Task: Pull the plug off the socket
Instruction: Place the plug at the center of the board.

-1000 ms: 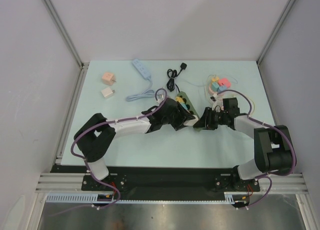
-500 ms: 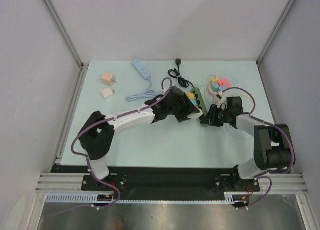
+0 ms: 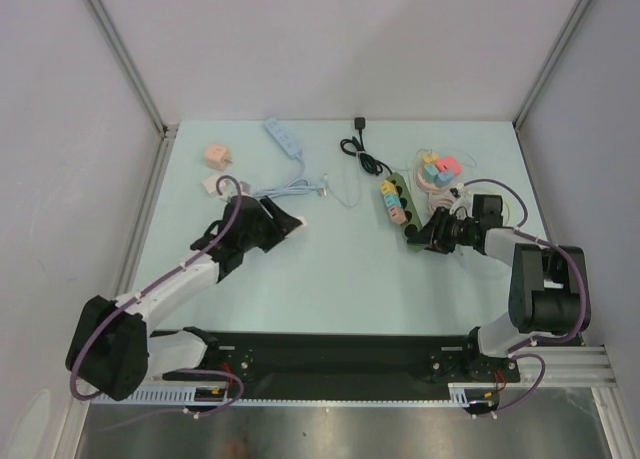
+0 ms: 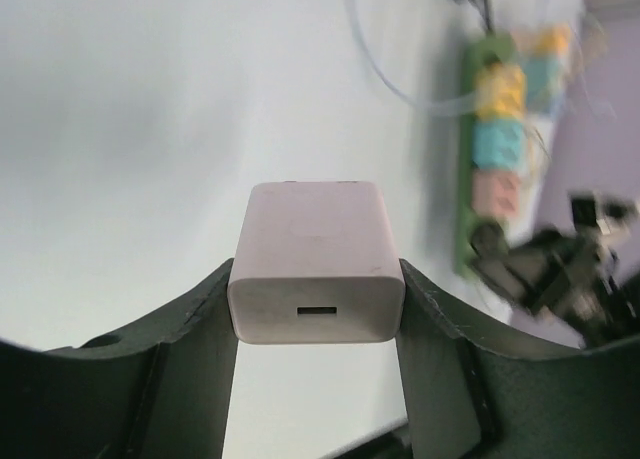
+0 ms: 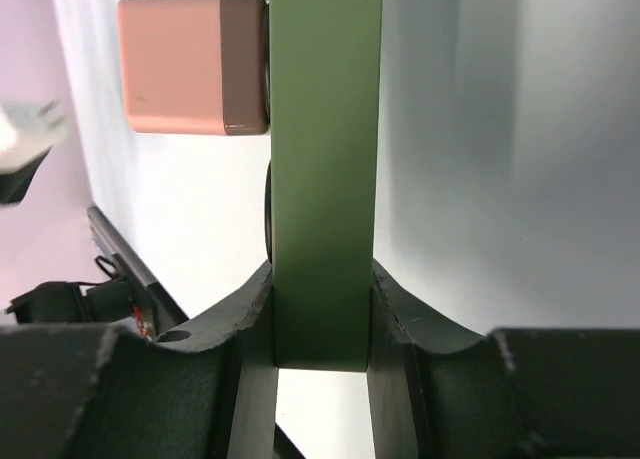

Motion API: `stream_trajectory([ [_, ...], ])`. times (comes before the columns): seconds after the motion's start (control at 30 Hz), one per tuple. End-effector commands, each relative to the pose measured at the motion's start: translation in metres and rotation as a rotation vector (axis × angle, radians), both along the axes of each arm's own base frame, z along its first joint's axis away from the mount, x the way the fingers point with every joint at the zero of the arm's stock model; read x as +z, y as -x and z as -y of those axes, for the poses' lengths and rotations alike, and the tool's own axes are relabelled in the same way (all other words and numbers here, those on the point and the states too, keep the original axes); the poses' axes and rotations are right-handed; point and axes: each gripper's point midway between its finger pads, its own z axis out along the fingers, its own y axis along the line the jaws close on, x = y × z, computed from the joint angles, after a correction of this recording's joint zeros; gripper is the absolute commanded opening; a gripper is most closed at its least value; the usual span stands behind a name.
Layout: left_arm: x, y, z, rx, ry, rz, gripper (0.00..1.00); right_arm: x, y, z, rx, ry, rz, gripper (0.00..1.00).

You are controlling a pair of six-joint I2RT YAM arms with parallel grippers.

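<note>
Strip (image 3: 409, 234): three plugs (image 3: 393, 201) seated, lying near-to-far.
Left jaws: pinching white plug (image 4: 316, 279), port facing wrist.
Right jaws: pinching strip end.

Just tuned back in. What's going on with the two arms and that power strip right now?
The left claw grips a pale, square charger plug, which is free of any socket and held well to the left of the strip. The right claw is clamped on the near end of the olive-green power strip, holding it. Other coloured cube plugs sit in the strip's sockets.
</note>
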Motion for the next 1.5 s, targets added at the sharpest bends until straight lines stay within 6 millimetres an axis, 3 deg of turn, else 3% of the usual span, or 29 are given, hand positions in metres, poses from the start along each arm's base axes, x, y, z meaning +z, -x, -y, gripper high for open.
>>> stream_trajectory([
  [0.0,-0.009,-0.016,-0.052,0.109,-0.107,-0.011,0.0,0.034,-0.011,-0.012,0.089,-0.108,0.146,0.0],
  [0.03,-0.013,-0.025,-0.078,0.191,-0.144,-0.052,0.0,0.035,-0.012,-0.011,0.087,-0.11,0.152,0.0],
  [0.13,-0.024,-0.041,-0.107,0.248,-0.155,-0.107,0.0,0.038,-0.012,-0.01,0.086,-0.124,0.154,0.0],
  [0.3,-0.021,-0.075,-0.147,0.311,-0.154,-0.077,0.0,0.041,-0.012,-0.007,0.077,-0.142,0.158,0.0],
  [0.33,-0.031,-0.079,-0.161,0.342,-0.173,-0.111,0.0,0.042,-0.013,-0.006,0.071,-0.148,0.157,0.0],
  [0.4,-0.027,-0.091,-0.172,0.337,-0.199,-0.104,0.0,0.043,-0.013,-0.005,0.071,-0.153,0.158,0.0],
  [0.43,-0.031,-0.1,-0.187,0.361,-0.201,-0.12,0.0,0.044,-0.013,-0.005,0.069,-0.159,0.156,0.0],
  [0.63,-0.052,-0.117,-0.222,0.366,-0.183,-0.159,0.01,0.046,-0.014,-0.003,0.063,-0.168,0.161,0.0],
  [0.7,-0.06,-0.121,-0.222,0.337,-0.149,-0.167,0.03,0.046,-0.014,-0.002,0.06,-0.172,0.159,0.0],
  [0.8,-0.065,-0.128,-0.228,0.31,-0.124,-0.156,0.2,0.046,-0.015,-0.001,0.057,-0.175,0.159,0.0],
  [0.83,-0.065,-0.13,-0.232,0.315,-0.119,-0.154,0.32,0.046,-0.015,-0.001,0.057,-0.174,0.16,0.0],
  [0.97,-0.066,-0.131,-0.242,0.317,-0.123,-0.144,0.5,0.046,-0.015,0.0,0.054,-0.176,0.161,0.0],
  [1.0,-0.065,-0.13,-0.247,0.322,-0.123,-0.139,0.62,0.047,-0.016,0.001,0.052,-0.177,0.16,0.0],
  [1.07,-0.064,-0.129,-0.251,0.319,-0.134,-0.131,0.69,0.046,-0.016,0.001,0.052,-0.178,0.158,0.0],
  [1.17,-0.059,-0.124,-0.26,0.332,-0.147,-0.111,0.72,0.047,-0.016,0.001,0.052,-0.179,0.162,0.0],
  [1.3,-0.05,-0.119,-0.272,0.349,-0.172,-0.07,0.84,0.048,-0.017,0.002,0.051,-0.179,0.165,0.0],
  [1.47,-0.033,-0.112,-0.274,0.337,-0.202,-0.017,0.85,0.049,-0.017,0.002,0.049,-0.182,0.167,0.0],
])
